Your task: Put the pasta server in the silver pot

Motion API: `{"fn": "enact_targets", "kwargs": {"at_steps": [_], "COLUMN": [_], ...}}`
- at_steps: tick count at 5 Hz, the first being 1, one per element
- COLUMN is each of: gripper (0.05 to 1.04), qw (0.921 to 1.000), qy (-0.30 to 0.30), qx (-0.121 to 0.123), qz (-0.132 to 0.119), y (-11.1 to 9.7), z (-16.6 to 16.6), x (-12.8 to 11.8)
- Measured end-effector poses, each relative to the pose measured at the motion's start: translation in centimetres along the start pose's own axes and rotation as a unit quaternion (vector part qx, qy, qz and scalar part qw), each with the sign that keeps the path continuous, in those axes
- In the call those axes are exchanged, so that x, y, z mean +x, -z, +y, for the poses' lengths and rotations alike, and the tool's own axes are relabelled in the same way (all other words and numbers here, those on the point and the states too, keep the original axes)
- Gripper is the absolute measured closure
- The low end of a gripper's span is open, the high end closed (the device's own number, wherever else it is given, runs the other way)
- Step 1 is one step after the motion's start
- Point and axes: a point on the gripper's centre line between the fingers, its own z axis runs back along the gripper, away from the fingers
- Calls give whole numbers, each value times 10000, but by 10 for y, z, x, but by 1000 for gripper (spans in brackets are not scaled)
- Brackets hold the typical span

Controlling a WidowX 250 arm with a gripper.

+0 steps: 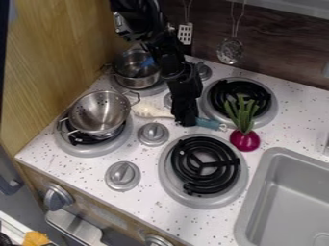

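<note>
The speckled counter (283, 139) has four burners (183, 166) and one sink (257, 187). Over the middle of the one pasta server (149, 111) is the gripper (185, 121), perhaps touching it; whether it is spread or clamped, I cannot tell. One colander (99, 113) sits near the server's head, one red onion (245, 140) near its handle end, a strip of counter before the front burner, and one silver pot (133, 77) at back left.

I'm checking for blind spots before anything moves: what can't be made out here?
All in the camera view:
- Pasta server: middle hidden by the gripper.
- Pot: part hidden by the arm.
- Blue thing in it: too small to name.
- Sink: cut off by the picture's edge.
</note>
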Motion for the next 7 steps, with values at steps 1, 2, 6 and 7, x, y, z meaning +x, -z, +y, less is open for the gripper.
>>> {"fn": "enact_targets", "kwargs": {"at_steps": [1,2,6,7], "gripper": [858,858,858,858], "qw": [9999,9998,9996,9993], "qy": [-55,-198,276,284], "qx": [-48,72,-59,-104], "qz": [119,9,-13,219], "y": [-5,-15,-47,-48], "z": [-1,3,24,23], "x": [-1,5,17,10]}}
